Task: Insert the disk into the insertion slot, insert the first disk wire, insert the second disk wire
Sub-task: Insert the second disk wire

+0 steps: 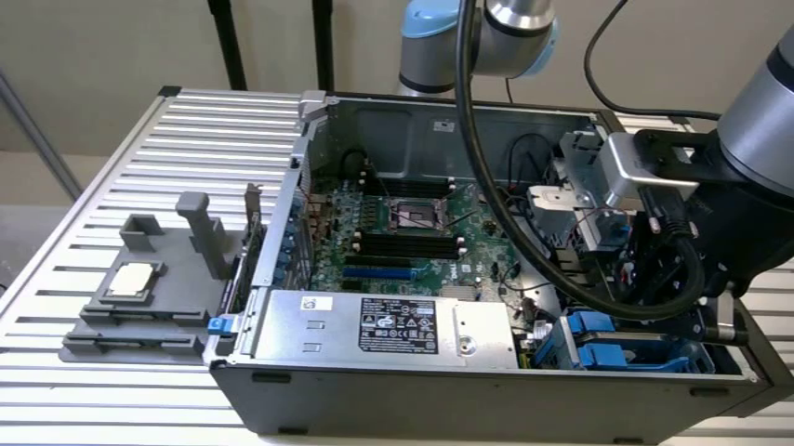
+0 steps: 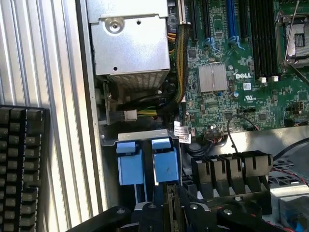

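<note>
Your hand (image 2: 166, 212) hovering over the insertion slot (image 1: 620, 348), blue latch tabs (image 2: 147, 162) standing upright side by side, finger spacing impossible to tell, disk orientation unclear.

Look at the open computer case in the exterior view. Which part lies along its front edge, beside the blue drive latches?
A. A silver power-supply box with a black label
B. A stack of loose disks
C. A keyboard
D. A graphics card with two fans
A: the silver power-supply box with its black label lies along the case's near edge, the blue latch tabs to the exterior view's right.
</note>
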Robot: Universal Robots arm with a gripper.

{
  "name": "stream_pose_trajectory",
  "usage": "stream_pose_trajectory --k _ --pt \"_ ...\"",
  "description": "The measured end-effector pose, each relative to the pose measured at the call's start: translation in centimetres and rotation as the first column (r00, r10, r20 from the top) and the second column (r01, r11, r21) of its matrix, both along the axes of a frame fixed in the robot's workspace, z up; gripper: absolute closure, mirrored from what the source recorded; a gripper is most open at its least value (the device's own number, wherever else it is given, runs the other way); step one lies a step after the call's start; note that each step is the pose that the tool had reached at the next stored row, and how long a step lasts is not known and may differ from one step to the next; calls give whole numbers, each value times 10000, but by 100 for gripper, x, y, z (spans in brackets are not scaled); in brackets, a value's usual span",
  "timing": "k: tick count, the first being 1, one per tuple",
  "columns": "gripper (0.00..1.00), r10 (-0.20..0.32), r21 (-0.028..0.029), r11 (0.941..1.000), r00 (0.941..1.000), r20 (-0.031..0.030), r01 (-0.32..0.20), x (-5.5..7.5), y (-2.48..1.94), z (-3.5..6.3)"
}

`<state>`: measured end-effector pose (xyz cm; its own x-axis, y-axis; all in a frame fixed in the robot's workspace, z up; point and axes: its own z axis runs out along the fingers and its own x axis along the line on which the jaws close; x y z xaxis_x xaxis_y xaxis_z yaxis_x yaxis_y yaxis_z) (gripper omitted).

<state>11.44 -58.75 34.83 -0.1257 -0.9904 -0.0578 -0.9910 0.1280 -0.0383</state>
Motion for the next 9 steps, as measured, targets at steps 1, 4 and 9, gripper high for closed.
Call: stream_pose_trajectory --k 1,4,9 --pt "75 0 0 10000 10000 2 0 0 0 0" --pt "75 0 0 10000 10000 1 0 0 0 0" --pt "75 0 0 10000 10000 2 0 -1 0 171"
